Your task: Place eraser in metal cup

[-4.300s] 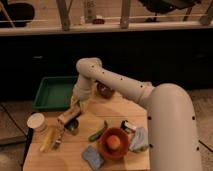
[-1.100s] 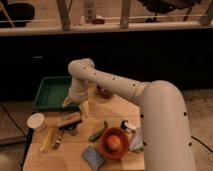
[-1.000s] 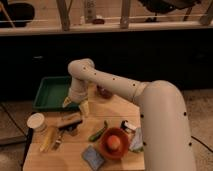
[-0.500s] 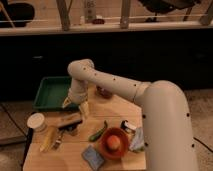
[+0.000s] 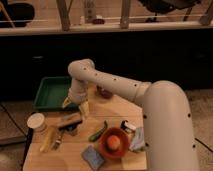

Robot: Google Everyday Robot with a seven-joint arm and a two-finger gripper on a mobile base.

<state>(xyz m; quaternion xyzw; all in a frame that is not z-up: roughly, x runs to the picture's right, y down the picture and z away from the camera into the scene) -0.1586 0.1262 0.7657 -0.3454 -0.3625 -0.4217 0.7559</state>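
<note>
The eraser (image 5: pixel 69 121), an oblong block with a tan top and a dark side, lies level across the top of the metal cup (image 5: pixel 73 131). Only a little dark metal of the cup shows beneath it, at the left of the wooden table (image 5: pixel 112 107). My gripper (image 5: pixel 75 106) hangs just above and behind the eraser, apart from it. Its two pale fingers (image 5: pixel 83 109) stand spread and hold nothing. The white arm reaches in from the lower right.
A green tray (image 5: pixel 46 100) sits at the back left. A white cup (image 5: pixel 36 121) and a yellow banana-like thing (image 5: pixel 48 139) lie left of the eraser. A green vegetable (image 5: pixel 97 132), an orange-red bowl (image 5: pixel 107 148) and a blue-grey sponge (image 5: pixel 92 156) lie to the right front.
About four seconds ago my gripper was down at the eraser; it has since opened, leaving the eraser on the cup. Over the last second nothing visibly moved.
</note>
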